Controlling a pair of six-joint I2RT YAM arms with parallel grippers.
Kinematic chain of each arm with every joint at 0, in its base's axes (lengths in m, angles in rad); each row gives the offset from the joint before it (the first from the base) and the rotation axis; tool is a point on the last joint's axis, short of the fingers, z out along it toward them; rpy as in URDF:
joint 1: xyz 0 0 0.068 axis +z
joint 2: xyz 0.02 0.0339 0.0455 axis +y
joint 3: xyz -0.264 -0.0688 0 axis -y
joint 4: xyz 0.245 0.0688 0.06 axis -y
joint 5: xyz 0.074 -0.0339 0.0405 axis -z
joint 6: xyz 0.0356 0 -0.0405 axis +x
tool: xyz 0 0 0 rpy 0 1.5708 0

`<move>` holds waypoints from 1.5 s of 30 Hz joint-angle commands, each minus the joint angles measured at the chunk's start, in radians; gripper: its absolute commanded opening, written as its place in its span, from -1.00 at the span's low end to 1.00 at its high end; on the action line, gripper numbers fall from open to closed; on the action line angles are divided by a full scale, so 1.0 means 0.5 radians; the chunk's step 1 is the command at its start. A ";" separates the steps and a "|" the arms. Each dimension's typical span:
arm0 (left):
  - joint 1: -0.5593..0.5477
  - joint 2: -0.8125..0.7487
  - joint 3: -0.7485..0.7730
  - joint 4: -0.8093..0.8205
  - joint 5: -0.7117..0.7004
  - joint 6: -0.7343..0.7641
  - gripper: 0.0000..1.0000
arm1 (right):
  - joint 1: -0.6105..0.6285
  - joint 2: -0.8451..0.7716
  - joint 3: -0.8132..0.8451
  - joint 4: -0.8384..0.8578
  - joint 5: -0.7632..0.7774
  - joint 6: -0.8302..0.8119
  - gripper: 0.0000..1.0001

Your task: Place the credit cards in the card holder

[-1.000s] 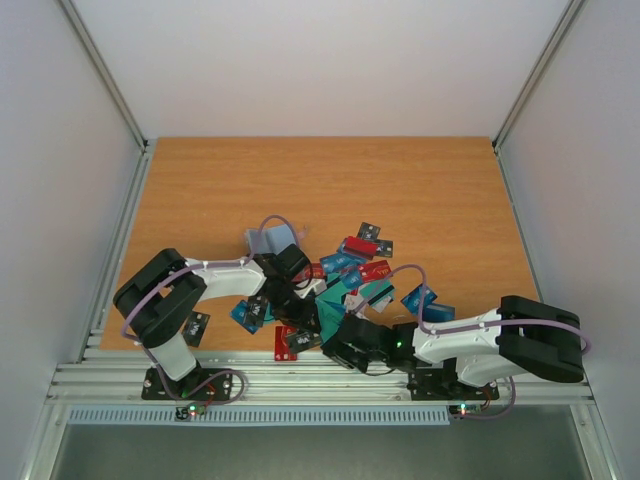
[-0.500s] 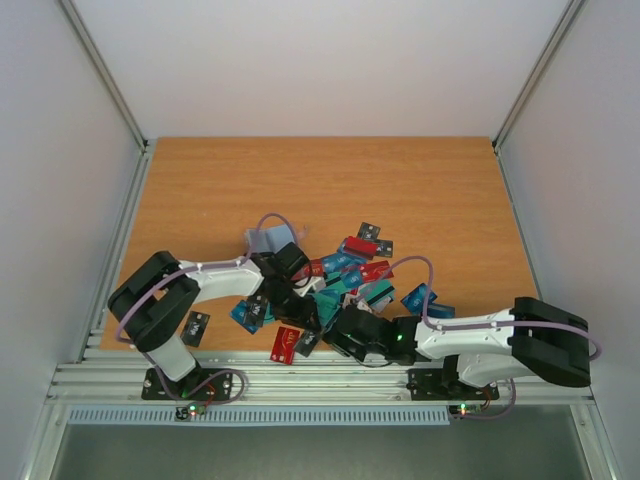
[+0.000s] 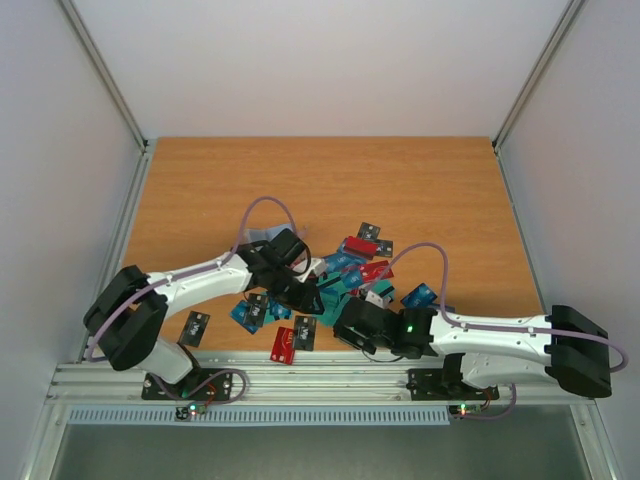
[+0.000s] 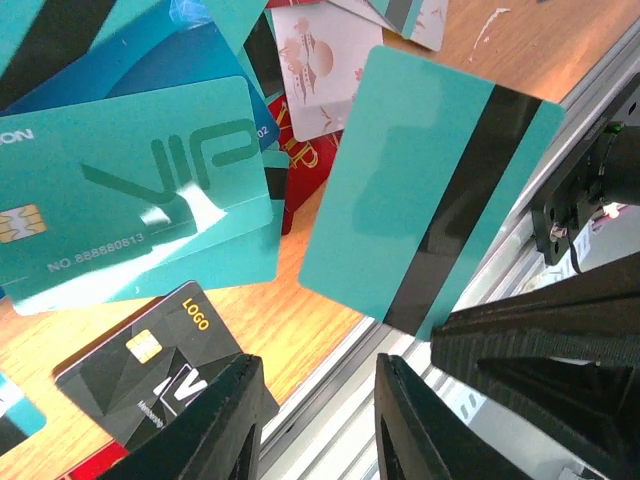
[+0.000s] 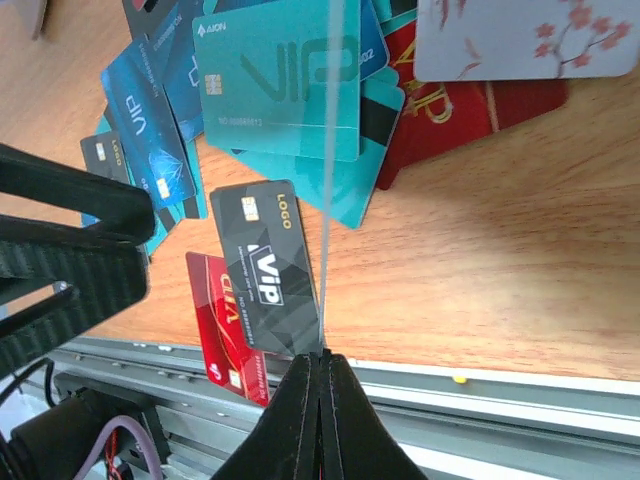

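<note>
Teal card (image 4: 400, 170) with 1 black stripe sits pinched in right tool (image 5: 321, 362); left tool (image 4: 318, 385) stands spread.

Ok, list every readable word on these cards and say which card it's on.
"AION", "VIP": teal card
"LOGO", "VIP": black card
"VIP": blue card
"VIP": red card
Small print other than the teal VIP card's number: too blurred to read.
Striped teal card in right gripper: no text showing.
</note>
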State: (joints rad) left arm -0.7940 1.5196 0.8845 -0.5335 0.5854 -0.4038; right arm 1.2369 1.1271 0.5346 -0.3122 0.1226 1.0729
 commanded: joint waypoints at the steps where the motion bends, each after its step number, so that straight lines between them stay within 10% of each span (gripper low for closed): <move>1: 0.010 -0.128 0.041 -0.047 -0.091 -0.004 -0.32 | -0.013 -0.103 0.076 -0.249 0.130 -0.061 -0.98; 14: 0.249 -0.548 0.010 0.000 0.014 -0.076 0.09 | -0.066 -0.334 0.249 -0.356 0.095 -0.440 -0.98; 26: 0.621 -0.784 0.084 0.045 0.472 -0.068 0.36 | -0.497 -0.460 0.508 -0.308 -0.616 -0.968 -0.98; 45: 0.772 -0.763 0.078 1.368 1.132 -0.937 0.34 | -0.934 -0.355 0.780 0.105 -1.537 -1.074 -0.98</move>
State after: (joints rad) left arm -0.4194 1.1320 0.9016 -0.1379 1.0580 -0.7094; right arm 0.8005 0.9344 0.8742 -0.3447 -0.5213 0.5518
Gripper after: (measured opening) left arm 0.676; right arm 0.012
